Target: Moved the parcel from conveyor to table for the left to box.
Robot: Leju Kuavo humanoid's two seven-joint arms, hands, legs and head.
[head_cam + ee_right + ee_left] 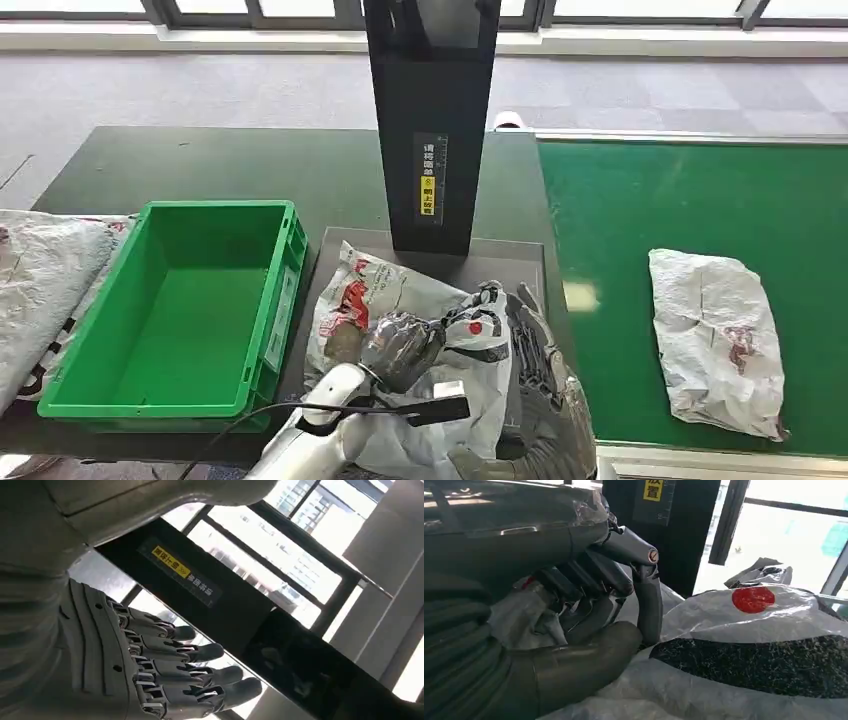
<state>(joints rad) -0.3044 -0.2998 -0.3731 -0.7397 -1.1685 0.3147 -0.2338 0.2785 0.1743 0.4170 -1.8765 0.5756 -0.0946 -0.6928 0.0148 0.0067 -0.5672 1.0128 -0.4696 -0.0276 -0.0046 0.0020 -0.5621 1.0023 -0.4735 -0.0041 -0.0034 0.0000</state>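
White crinkled plastic with red print: in the head view the parcel (420, 330) lies on the grey pad (500, 268) at the foot of the black post (432, 120), at about three o'clock from the green crate (180, 310). The left hand (400, 348) rests on it, and the right hand (535, 345) sits at its three o'clock. A second parcel (715, 338) lies on the green conveyor (700, 200). In the left wrist view, the left hand (599, 595) has its fingers (649, 605) curled into the parcel (744, 630), gripping it. In the right wrist view, the right hand (150, 665) is open, fingers (200, 652) straight and empty.
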